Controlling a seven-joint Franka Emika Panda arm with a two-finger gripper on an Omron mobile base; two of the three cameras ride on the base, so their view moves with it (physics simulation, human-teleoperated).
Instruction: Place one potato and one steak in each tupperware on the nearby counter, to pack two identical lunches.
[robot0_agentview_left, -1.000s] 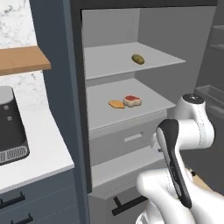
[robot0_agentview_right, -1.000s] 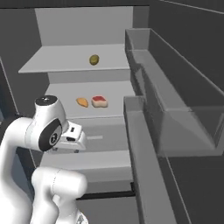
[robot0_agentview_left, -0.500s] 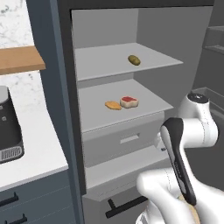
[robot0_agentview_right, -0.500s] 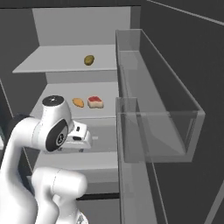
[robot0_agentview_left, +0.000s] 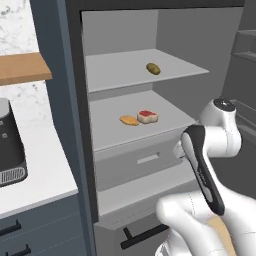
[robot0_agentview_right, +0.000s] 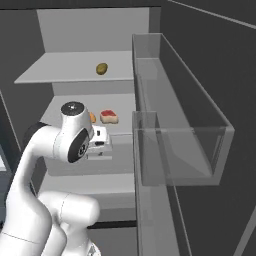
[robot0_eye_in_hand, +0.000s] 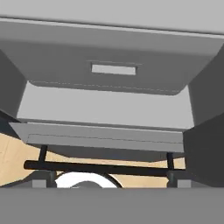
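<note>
Standing before the open fridge (robot0_agentview_left: 75, 150), the white arm (robot0_agentview_left: 205, 165) bent at its elbow in front of the lower shelves, with the pincer (robot0_agentview_right: 106, 145) just beyond the wrist, level with the grey drawer (robot0_agentview_left: 142, 162) under the middle shelf. The fingertips showed at the bottom of the hand view; the pincer was spread as wide as it goes and nothing was seen in its hold. On the upper shelf (robot0_agentview_left: 120, 72) lay a single brown potato (robot0_agentview_left: 153, 68), toward the right and back; in the right base view the same potato (robot0_agentview_right: 101, 68) sat near the shelf's middle. On the middle shelf (robot0_agentview_left: 115, 132) a red and pale steak (robot0_agentview_left: 147, 116) rested just beside an orange-brown piece of food (robot0_agentview_left: 129, 120), the two close together but whether they touched could not be told. The steak (robot0_agentview_right: 109, 116) also showed in the right base view, past the arm's rounded joint. The fridge door (robot0_agentview_right: 175, 130) stood swung open at the right, its clear bins in the foreground. The hand view looked at the drawer front (robot0_eye_in_hand: 113, 70) with its pale slot handle, a lower ledge beneath it, and a black bar handle (robot0_eye_in_hand: 100, 167) near the bottom. To the left, the white counter (robot0_agentview_left: 40, 175) carried a dark appliance (robot0_agentview_left: 10, 145), with a wooden wall shelf (robot0_agentview_left: 22, 67) above it.
</note>
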